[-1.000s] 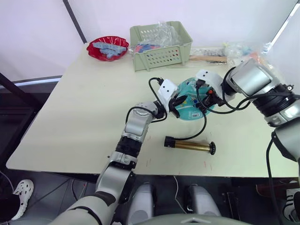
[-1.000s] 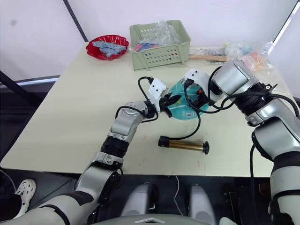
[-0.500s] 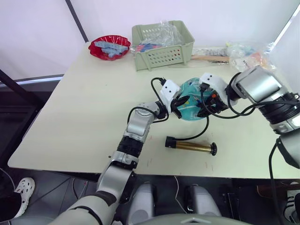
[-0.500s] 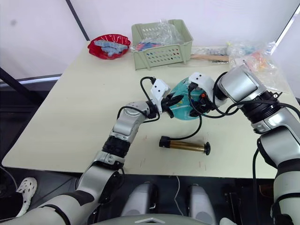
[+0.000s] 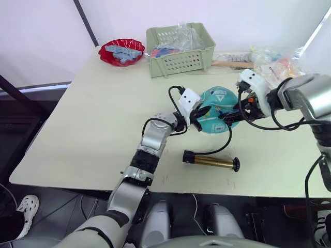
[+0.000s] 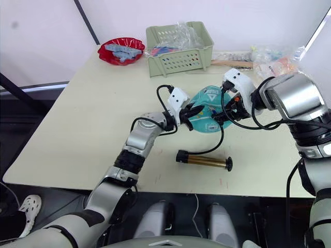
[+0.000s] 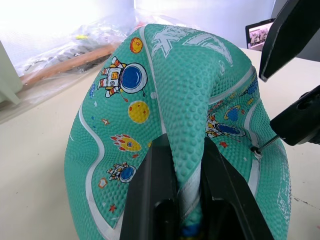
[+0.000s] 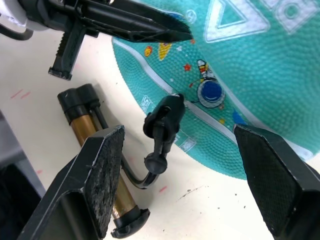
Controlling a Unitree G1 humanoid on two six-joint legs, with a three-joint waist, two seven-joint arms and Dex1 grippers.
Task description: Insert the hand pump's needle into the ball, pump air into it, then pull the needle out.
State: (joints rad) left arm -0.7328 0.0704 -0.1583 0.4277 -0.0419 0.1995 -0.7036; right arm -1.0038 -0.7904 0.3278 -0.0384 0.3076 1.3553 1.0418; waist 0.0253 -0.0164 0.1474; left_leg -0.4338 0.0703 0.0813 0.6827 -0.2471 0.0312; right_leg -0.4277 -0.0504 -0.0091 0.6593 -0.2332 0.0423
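Left tool (image 7: 177, 200) pinches one ball (image 7: 185, 100).

We see the slim bronze-brown hand pump (image 5: 209, 161) lying just in front of the teal-turquoise mini basketball (image 5: 217, 109); the pale green slotted plastic basket (image 5: 178, 49) sits well behind the ball.

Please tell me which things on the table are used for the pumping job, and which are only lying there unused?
For the job:
- ball, pinched by the left gripper
- needle, its tip at the ball
- hand pump, lying on the table
- right gripper, open

Lying about:
- green basket
- red bowl
- plastic bags
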